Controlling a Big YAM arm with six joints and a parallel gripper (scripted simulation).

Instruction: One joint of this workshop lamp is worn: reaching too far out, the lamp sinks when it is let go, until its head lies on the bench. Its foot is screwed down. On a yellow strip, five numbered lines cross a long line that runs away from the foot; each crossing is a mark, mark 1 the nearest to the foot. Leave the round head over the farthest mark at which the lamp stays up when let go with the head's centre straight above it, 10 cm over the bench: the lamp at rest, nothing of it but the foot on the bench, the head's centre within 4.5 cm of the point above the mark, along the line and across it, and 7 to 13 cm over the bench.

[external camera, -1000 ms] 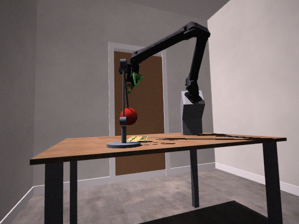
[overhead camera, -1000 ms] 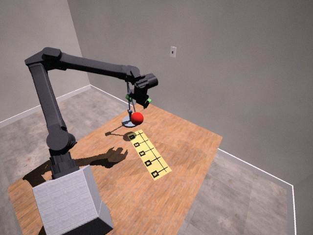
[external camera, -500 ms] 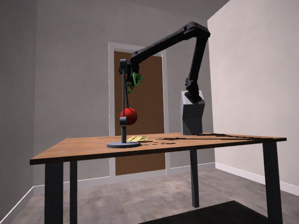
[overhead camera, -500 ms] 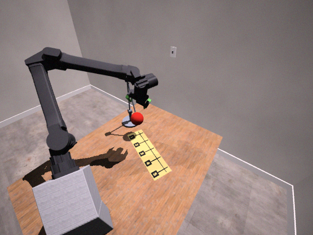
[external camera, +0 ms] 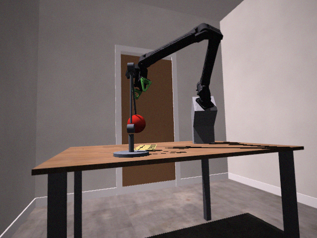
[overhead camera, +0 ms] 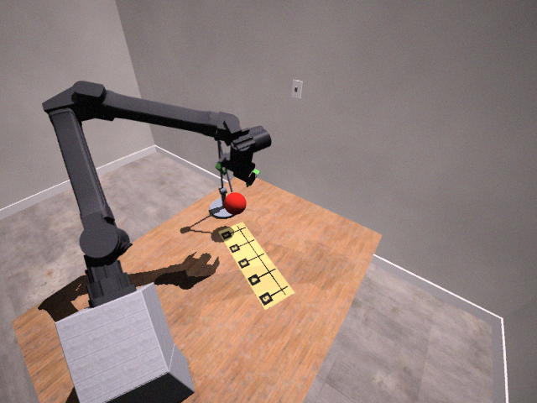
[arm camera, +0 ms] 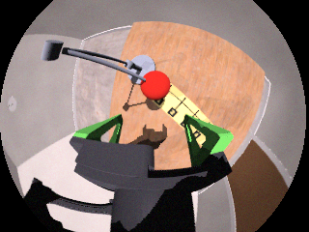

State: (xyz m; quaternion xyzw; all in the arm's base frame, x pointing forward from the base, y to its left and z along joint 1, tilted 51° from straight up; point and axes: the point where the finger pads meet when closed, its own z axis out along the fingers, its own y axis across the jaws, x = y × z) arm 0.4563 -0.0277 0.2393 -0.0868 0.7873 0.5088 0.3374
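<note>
We have our green fingers [overhead camera: 237,170] [external camera: 141,89] spread wide with nothing between them, up in the air above the red head [overhead camera: 235,203] [external camera: 137,123] [arm camera: 155,85] of the lamp. The head hangs clear of the worktop [overhead camera: 208,321] [external camera: 97,153] [arm camera: 193,48], close to the lamp's post [external camera: 131,143] and near the end of the yellow strip [overhead camera: 257,265] [external camera: 146,147] [arm camera: 185,112] where mark 1 lies; we cannot tell exactly which point it hangs over.

In the exterior view we see the lamp's thin rods rise to the upper joint [external camera: 131,67] [arm camera: 52,50], and another rod slants down from there to the head. The round grey foot [overhead camera: 219,210] [external camera: 131,154] [arm camera: 143,65] sits flat on the worktop, just beyond the strip's near-mark end. The strip lies flat, its numbered lines crossing the long one. Our black arm [overhead camera: 160,113] [external camera: 174,48] reaches over from its pale pedestal [overhead camera: 113,347] [external camera: 203,128], and its shadow falls on the wood beside the strip.

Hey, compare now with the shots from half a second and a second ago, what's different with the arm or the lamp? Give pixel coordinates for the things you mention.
Nothing has visibly changed. The gripper [overhead camera: 237,170] [external camera: 141,90] [arm camera: 153,117] still hangs open above the bench, nothing taken hold of or let go. The lamp's red head [overhead camera: 235,203] [external camera: 138,123] [arm camera: 155,85] stays up off the bench, and the yellow strip [overhead camera: 259,263] [external camera: 146,147] [arm camera: 178,102] lies where it did.
</note>
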